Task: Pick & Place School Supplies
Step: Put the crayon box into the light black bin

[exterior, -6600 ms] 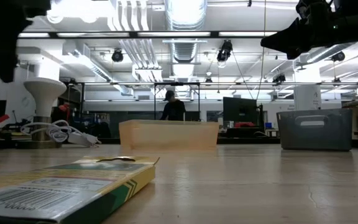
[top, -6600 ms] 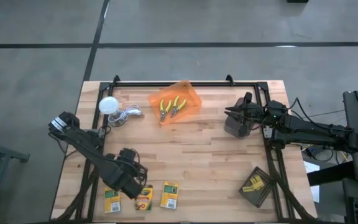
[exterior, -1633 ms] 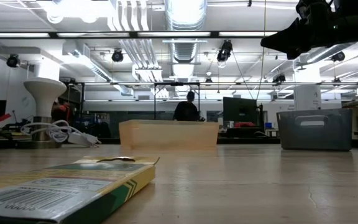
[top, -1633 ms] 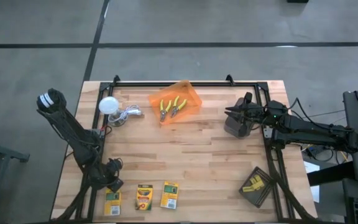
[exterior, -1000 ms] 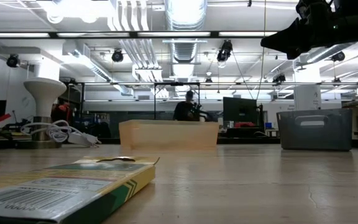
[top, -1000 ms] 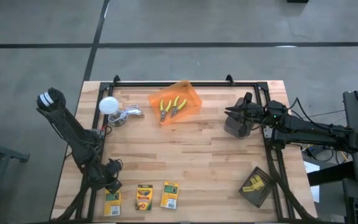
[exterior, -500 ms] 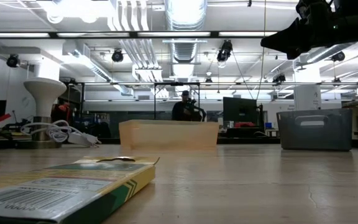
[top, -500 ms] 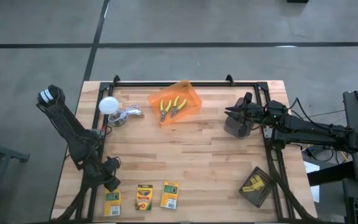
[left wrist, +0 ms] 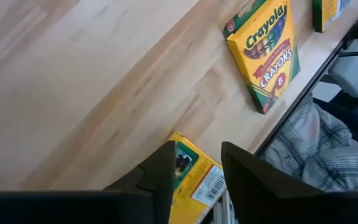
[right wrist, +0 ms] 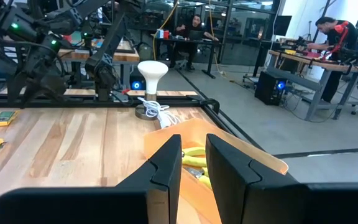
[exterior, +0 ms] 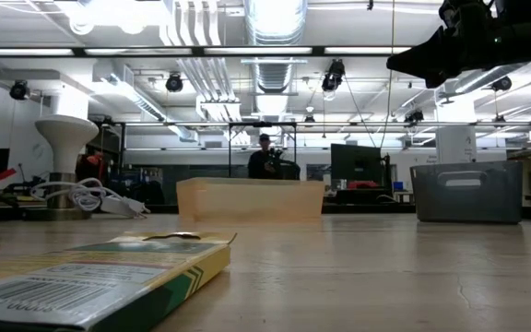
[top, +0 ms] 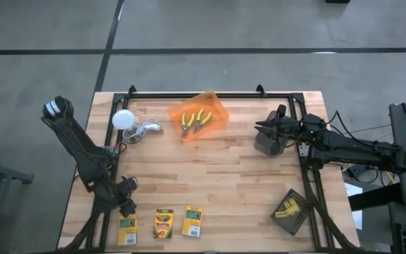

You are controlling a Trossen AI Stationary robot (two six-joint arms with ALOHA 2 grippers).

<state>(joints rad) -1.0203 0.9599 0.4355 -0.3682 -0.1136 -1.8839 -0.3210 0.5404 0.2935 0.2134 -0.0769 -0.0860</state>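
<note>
My left gripper (left wrist: 194, 168), fingers apart and empty, hangs over the nearest crayon box (left wrist: 194, 183); I want it centred, probably, before closing. Right gripper (right wrist: 192, 163) waits, narrow.

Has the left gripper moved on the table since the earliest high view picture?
Yes. The left gripper was above the middle crayon box; now it is beside the table's left edge, just above the leftmost crayon box, its fingers apart.
</note>
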